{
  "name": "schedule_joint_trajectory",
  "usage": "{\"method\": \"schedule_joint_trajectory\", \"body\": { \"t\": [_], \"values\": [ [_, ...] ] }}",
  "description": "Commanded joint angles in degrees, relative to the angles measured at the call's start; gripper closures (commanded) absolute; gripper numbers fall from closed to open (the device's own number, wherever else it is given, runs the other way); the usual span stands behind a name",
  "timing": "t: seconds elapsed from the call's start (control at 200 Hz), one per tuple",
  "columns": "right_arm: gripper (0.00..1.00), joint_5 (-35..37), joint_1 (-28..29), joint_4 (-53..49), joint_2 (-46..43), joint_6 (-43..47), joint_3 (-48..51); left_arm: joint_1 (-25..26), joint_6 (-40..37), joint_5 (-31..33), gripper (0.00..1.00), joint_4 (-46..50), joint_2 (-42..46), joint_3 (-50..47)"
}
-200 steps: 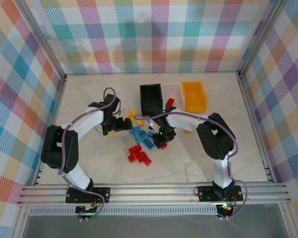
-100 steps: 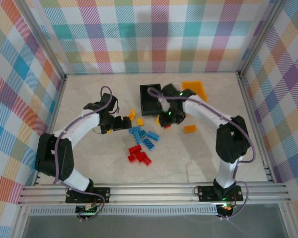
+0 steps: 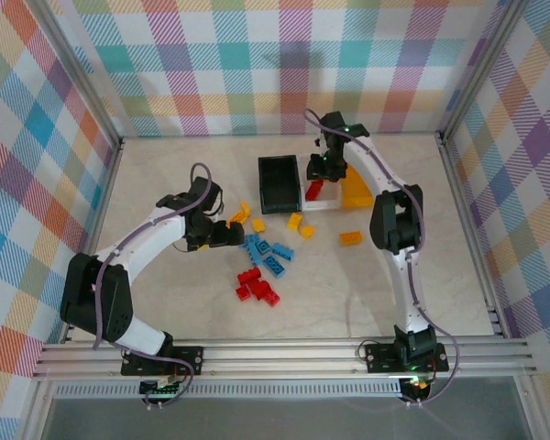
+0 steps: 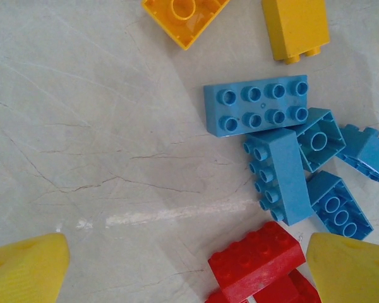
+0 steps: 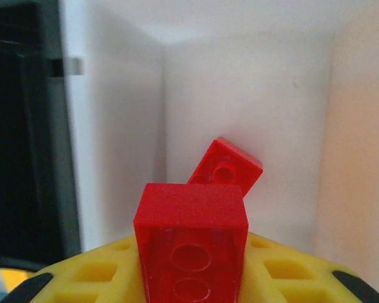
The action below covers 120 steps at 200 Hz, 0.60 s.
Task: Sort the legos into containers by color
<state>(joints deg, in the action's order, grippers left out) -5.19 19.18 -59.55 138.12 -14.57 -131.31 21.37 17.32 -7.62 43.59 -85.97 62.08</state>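
Marbled table [image 3: 165, 293]. Left gripper [image 3: 223, 235] low over loose pile, fingers spread wide, empty. Blue bricks [image 3: 266, 252], studded, clustered just beside it. Red bricks [image 3: 257, 286] on near side. Yellow bricks [image 3: 298, 225] scattered around. Black bin [image 3: 280, 183] at back. White bin [image 5: 252, 95] beside it, tilted brick [image 5: 226, 167], red, inside. Right gripper [image 3: 324, 169] above white bin, clamped on held brick [image 5: 191, 246], red, hollow underside showing. Orange bin [image 3: 357, 191] just beside white bin, rightmost.
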Motion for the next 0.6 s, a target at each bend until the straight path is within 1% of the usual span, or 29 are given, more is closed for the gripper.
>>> {"method": "schedule_joint_trajectory", "body": {
  "t": [0.0, 0.11, 0.195, 0.385, 0.475, 0.595],
  "values": [
    [0.62, -1.3, -0.1, -2.7, 0.5, -0.8, -3.7, 0.4, 0.2, 0.4, 0.04, 2.5, 0.5, 1.1],
    [0.57, -2.3, 0.0, -2.4, 1.1, -1.6, -3.6, 0.4, 0.0, 0.3, 0.04, 2.5, 0.2, 0.8],
    [0.55, -2.4, 0.0, -2.2, 0.8, -1.9, -3.2, 0.4, 0.1, -0.2, 0.04, 2.0, -0.5, 0.7],
    [0.51, -2.5, 0.2, -2.3, -4.6, -2.1, -0.9, 0.5, -0.6, -1.0, 0.04, 1.5, -2.1, 1.5],
    [0.47, -0.9, 0.9, -3.3, -10.5, -1.6, 5.7, 1.0, -1.5, -1.0, 0.04, 1.5, -2.8, 1.8],
    [0.34, 4.2, 1.8, -4.5, -21.8, -3.1, 21.7, 1.8, -2.0, -0.7, 0.04, 0.8, -3.6, 1.9]
  ]
}}
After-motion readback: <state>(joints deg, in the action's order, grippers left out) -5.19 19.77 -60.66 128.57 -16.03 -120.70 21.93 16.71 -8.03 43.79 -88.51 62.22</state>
